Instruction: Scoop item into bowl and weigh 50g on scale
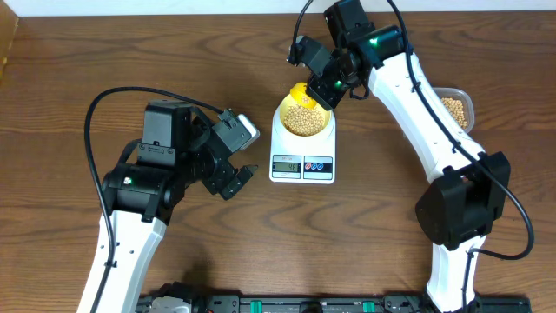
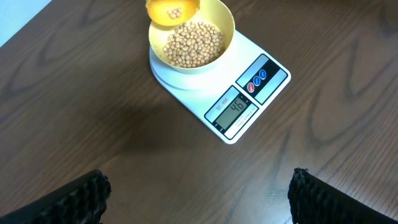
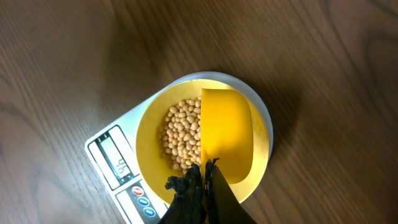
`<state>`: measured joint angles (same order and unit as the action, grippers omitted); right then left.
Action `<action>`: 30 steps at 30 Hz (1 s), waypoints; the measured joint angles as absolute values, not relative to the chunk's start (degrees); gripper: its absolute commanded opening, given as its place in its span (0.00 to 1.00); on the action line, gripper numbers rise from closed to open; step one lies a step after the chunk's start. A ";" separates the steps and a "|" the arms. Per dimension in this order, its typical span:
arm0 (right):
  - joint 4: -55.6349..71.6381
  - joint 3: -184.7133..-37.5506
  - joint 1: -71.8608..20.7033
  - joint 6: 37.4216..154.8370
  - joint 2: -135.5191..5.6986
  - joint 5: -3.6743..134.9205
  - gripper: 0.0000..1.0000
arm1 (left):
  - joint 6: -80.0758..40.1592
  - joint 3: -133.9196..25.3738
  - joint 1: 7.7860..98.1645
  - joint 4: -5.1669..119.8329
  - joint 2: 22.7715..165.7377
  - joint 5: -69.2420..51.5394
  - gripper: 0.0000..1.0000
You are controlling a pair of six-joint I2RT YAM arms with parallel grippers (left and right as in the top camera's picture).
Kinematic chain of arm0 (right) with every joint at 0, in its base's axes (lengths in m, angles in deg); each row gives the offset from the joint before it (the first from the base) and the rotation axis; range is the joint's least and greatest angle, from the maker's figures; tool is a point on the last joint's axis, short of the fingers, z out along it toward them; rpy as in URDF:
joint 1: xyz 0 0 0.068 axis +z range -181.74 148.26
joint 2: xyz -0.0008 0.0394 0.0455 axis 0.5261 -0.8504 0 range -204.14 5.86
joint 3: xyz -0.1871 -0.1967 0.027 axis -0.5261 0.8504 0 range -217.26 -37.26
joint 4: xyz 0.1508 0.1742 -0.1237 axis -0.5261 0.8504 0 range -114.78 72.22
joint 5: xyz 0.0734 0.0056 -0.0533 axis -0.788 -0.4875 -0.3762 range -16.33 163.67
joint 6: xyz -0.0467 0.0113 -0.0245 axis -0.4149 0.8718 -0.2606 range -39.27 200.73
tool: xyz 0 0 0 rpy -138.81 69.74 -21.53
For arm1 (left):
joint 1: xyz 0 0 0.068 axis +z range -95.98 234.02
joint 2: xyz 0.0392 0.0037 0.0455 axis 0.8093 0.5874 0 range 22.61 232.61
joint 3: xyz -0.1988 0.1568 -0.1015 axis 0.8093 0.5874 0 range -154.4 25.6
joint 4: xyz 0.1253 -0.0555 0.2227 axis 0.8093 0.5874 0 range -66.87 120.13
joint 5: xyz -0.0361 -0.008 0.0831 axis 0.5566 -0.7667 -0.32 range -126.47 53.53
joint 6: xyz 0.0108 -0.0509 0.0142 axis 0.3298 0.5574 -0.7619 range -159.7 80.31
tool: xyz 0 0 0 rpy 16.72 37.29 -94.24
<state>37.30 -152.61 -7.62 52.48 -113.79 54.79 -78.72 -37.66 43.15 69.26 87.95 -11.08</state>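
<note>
The white scale (image 1: 301,176) stands at mid-table with the pale yellow bowl (image 1: 325,127) on its platform. Beige beans (image 1: 304,121) fill the bowl's bottom. The display reads 46 in the left wrist view (image 2: 236,108). My right gripper (image 1: 328,85) is shut on the handle of a bright yellow scoop (image 1: 299,93), tilted over the bowl's far rim with a few beans in it (image 2: 175,11). The right wrist view shows the scoop (image 3: 227,134), beans (image 3: 182,134), bowl (image 3: 148,134), scale (image 3: 99,143) and shut jaws (image 3: 204,175). My left gripper (image 1: 235,180) is open and empty, left of the scale.
A clear plastic tub (image 1: 457,109) with more beans sits at the right, partly behind the right arm. The left wrist view shows bare wood between my open fingers (image 2: 199,199), with the bowl (image 2: 224,28) and scale (image 2: 199,93) ahead.
</note>
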 measured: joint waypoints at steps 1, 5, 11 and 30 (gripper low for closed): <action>37.26 -152.61 -7.62 52.13 -113.79 54.77 0.01 | -78.74 -37.66 43.15 69.26 87.95 -11.08 0.94; 37.26 -152.61 -7.62 51.13 -113.79 54.79 0.01 | -78.74 -37.66 43.15 69.26 87.95 -11.08 0.94; 38.33 -152.61 -7.56 46.43 -113.79 54.81 0.01 | -78.74 -37.66 43.15 69.26 87.95 -11.08 0.94; 37.13 -152.61 -7.01 36.70 -113.79 56.96 0.01 | -78.74 -37.66 43.15 69.26 87.95 -11.08 0.94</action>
<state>37.13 -152.61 -7.01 36.70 -113.79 56.96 -78.74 -37.66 43.15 69.26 87.95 -11.08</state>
